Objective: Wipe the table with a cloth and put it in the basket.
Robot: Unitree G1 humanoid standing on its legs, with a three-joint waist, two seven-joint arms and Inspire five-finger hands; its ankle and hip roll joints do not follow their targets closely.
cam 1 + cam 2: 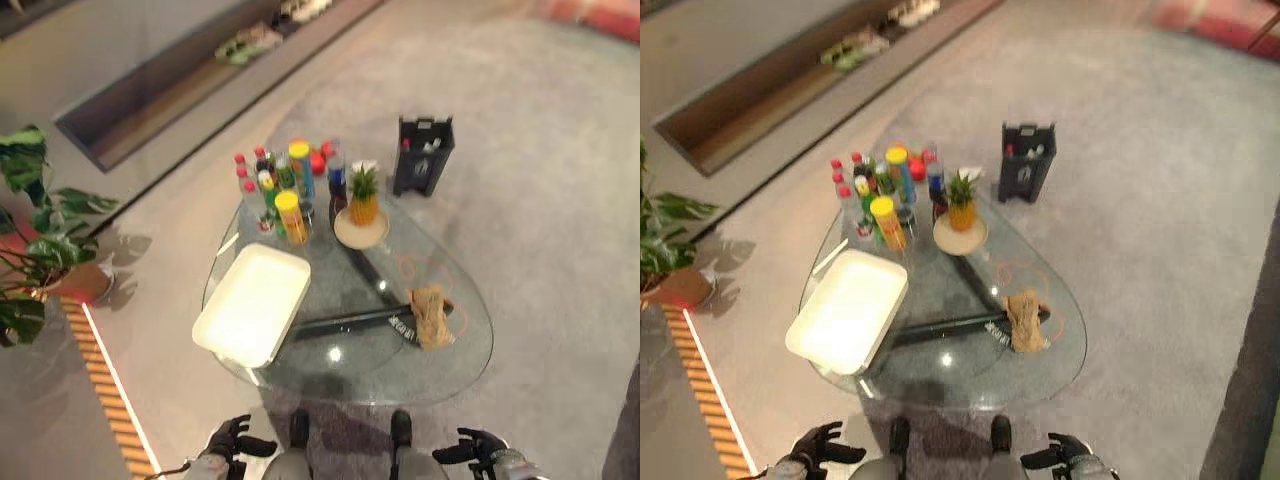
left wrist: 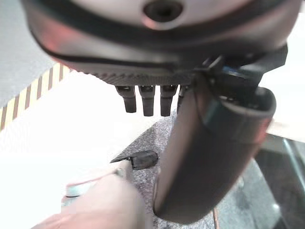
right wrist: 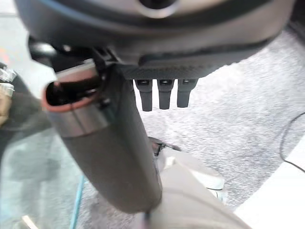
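A crumpled tan cloth [image 1: 432,315] lies on the right side of the oval glass table [image 1: 440,372], near its front edge. On the table's left part rests a shallow white rectangular basket [image 1: 252,302] with nothing in it. My left hand [image 1: 232,438] hangs low in front of the table's near edge, left of centre, with its fingers [image 2: 147,99] straight and nothing in them. My right hand [image 1: 478,446] hangs at the same height to the right, its fingers [image 3: 162,93] also straight and free. Both hands are well short of the cloth.
A cluster of bottles and cans [image 1: 285,185] crowds the table's far end, beside a small pineapple on a round plate [image 1: 362,225]. A dark carrier [image 1: 423,155] stands on the carpet beyond the table. A leafy plant [image 1: 40,240] and a slatted strip [image 1: 105,385] lie left.
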